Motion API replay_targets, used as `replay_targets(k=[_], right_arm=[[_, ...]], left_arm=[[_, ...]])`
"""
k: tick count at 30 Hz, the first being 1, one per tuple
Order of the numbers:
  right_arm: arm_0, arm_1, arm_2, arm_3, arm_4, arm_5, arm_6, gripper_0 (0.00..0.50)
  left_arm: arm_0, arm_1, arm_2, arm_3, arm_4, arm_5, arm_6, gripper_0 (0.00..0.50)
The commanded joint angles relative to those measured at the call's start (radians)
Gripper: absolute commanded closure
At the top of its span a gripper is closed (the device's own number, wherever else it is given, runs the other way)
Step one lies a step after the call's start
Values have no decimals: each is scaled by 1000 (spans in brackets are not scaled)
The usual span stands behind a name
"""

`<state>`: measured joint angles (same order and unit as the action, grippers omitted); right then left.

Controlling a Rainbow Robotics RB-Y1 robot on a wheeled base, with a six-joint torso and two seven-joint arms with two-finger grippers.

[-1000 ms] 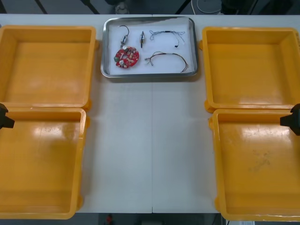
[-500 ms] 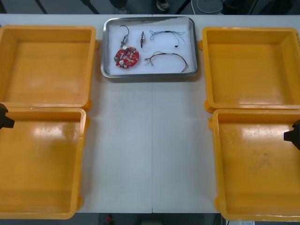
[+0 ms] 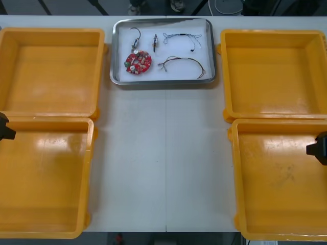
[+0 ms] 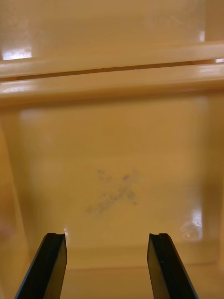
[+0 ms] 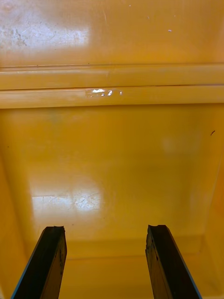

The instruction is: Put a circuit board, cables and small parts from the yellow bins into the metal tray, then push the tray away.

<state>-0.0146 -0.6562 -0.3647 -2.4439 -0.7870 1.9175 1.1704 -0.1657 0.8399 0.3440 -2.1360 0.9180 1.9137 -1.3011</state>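
Observation:
The metal tray [image 3: 162, 79] stands at the table's far middle, white inside. In it lie a round red circuit board [image 3: 138, 62], small metal parts [image 3: 135, 39], a blue and white cable [image 3: 182, 37] and a red and yellow cable [image 3: 184, 65]. My left gripper [image 3: 4, 127] sits at the left edge over the near left yellow bin [image 3: 43, 176]; its fingers [image 5: 46, 264] stand apart above the bare bin floor [image 5: 112, 163]. My right gripper [image 3: 320, 147] is at the right edge over the near right yellow bin [image 3: 278, 178], open, with nothing between its fingers [image 4: 165, 266].
Two more yellow bins stand at the far left [image 3: 51, 71] and far right [image 3: 273, 71]. All the bins look bare inside. A dark scuff mark [image 4: 114, 191] marks the near right bin's floor. A strip of white table [image 3: 163, 153] runs between the bins.
My right gripper has drawn back toward the near side along the right edge. The left gripper and the tray's contents have stayed put.

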Motion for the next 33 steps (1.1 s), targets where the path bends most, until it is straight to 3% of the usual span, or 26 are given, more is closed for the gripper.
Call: replay_targets(k=[1, 33], right_arm=[[22, 9, 20, -33, 2, 2, -20, 0], [22, 9, 20, -33, 0, 2, -20, 0]], left_arm=[[9, 41, 32, -30, 7, 6, -18, 0], [9, 41, 32, -30, 7, 6, -18, 0]])
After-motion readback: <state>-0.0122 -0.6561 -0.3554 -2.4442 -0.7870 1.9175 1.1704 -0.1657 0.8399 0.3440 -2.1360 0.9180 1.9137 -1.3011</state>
